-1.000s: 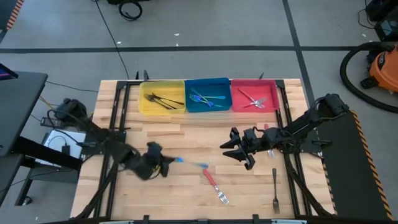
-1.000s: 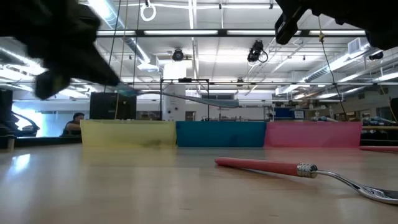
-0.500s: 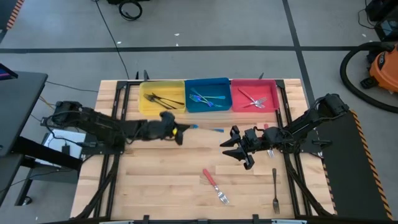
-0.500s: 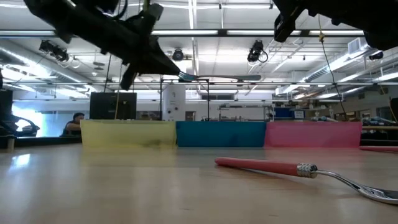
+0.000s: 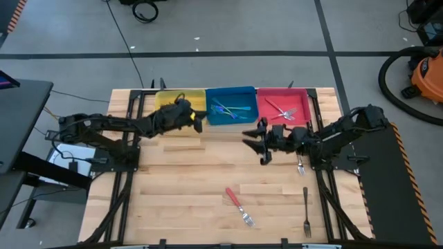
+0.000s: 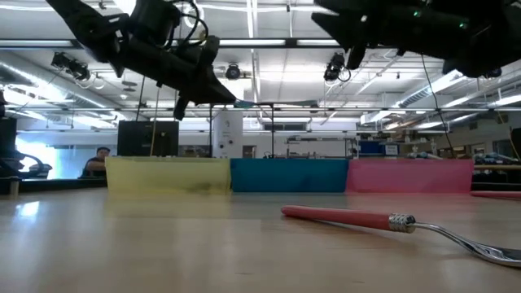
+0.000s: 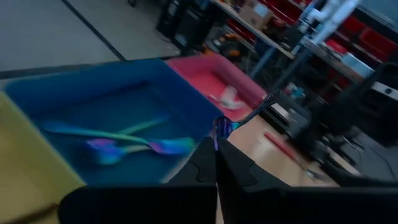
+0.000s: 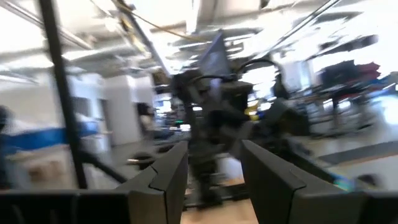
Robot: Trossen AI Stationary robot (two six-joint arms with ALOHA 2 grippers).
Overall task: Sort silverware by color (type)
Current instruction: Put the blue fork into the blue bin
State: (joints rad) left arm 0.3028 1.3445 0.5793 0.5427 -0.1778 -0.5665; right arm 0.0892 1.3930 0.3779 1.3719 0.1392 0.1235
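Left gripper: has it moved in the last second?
Yes. The left gripper, shut on a blue-handled fork, went from mid-table up to the front edge of the yellow bin, beside the blue bin.

Wooden slat table (image 5: 194,200) stands on a grey concrete floor (image 5: 228,28) marked with dark lines; orange shop vacuum (image 5: 423,76) at one side, black cable coil (image 5: 145,10) beyond. Behind: open workshop hall, ceiling strip lights (image 6: 244,42), a seated person (image 6: 99,160).
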